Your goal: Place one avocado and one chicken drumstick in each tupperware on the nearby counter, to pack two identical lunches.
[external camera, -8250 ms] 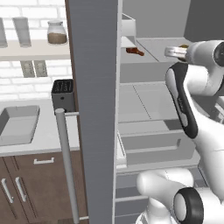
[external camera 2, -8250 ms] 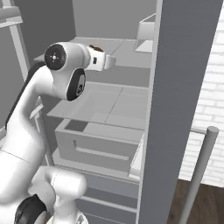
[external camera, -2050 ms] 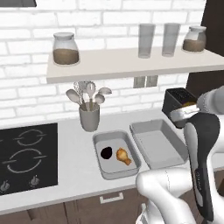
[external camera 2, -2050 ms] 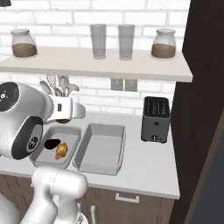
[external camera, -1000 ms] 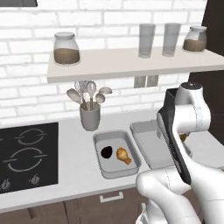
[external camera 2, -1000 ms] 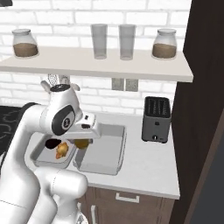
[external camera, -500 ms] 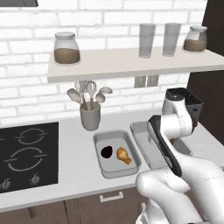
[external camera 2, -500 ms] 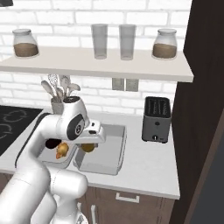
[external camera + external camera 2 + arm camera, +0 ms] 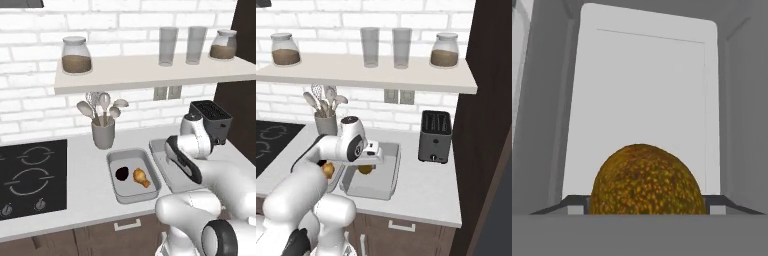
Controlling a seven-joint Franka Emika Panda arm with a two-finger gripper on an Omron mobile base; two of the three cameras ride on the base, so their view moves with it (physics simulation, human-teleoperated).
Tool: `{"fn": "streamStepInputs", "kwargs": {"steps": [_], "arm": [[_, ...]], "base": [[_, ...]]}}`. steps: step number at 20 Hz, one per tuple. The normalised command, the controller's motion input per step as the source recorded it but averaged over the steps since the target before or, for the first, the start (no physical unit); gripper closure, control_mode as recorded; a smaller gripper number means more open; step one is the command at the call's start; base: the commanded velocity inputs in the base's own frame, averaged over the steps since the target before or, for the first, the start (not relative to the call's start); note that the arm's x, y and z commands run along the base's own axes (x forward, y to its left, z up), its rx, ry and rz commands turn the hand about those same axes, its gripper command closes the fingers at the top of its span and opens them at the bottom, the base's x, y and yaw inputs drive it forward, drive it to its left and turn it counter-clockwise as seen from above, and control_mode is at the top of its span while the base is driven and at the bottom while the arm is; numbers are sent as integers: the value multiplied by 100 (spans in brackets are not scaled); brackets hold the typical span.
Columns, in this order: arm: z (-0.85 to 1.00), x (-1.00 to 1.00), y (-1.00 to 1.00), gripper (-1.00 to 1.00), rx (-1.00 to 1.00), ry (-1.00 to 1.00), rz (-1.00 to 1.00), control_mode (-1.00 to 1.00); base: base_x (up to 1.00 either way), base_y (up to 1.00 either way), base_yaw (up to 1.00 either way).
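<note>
Gripper (image 9: 367, 166) pinches the olive avocado (image 9: 646, 180) between its finger tips (image 9: 576, 204), low over the right tray (image 9: 387, 181); in the hand view the tray floor sits right beyond the fruit, and contact with it can't be told. Right tray (image 9: 159, 150) is partly hidden by the arm in the left base view. Left tray (image 9: 146, 192) lies just beside it on the counter (image 9: 85, 200), holding the near-black avocado (image 9: 121, 173) and the golden drumstick (image 9: 140, 177), close together. Farther back stands a grey utensil cup (image 9: 103, 133) near the wall, and a toaster (image 9: 435, 136) right of the trays. Stovetop (image 9: 30, 176) at far left. Above, a shelf (image 9: 150, 72) carries jars and two glasses.
</note>
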Motion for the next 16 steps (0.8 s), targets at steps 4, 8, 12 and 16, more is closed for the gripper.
{"fn": "streamStepInputs", "kwargs": {"steps": [4, 8, 12, 16], "arm": [[-41, 60, -11, 100, 2, 6, 0, -100], [-40, 53, -4, 100, 1, 5, 0, -100], [-38, 45, -7, 100, 1, 5, 0, -100], [-28, 19, -5, -100, 4, 0, 0, -100]], "base": [[0, 0, 0], [0, 0, 0], [0, 0, 0], [0, 0, 0]]}}
